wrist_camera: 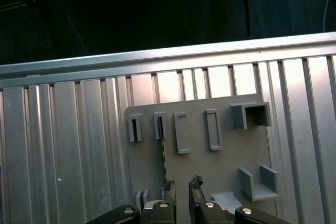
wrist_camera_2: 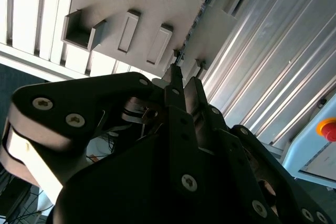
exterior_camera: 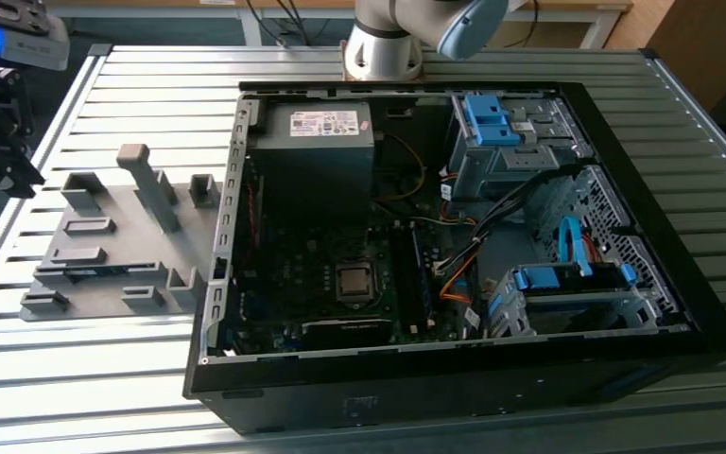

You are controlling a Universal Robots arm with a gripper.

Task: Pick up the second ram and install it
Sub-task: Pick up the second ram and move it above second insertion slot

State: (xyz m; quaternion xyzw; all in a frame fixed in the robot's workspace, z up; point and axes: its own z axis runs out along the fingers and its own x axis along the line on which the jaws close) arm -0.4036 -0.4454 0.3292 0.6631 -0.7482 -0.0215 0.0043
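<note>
2nd ram (wrist_camera: pixel 163 156) end behind gripper (wrist_camera: pixel 182 184)

A ribbed silver aluminium table (exterior_camera: pixel 124 85) carries a flat grey plastic holder plate (exterior_camera: pixel 111 255) with raised blocks and narrow slots, lying just beside an open black computer case (exterior_camera: pixel 464 397) on the exterior view's left. Inside the case sit a grey boxy power supply (exterior_camera: pixel 319 142), a dark motherboard (exterior_camera: pixel 300 284) with a square metal processor socket (exterior_camera: pixel 355 282), and blue plastic drive brackets (exterior_camera: pixel 490 118) (two sets, well apart). Both wrist views show the plate's slots, and the second shows a red round button (wrist_camera_2: pixel 328 128).
</note>
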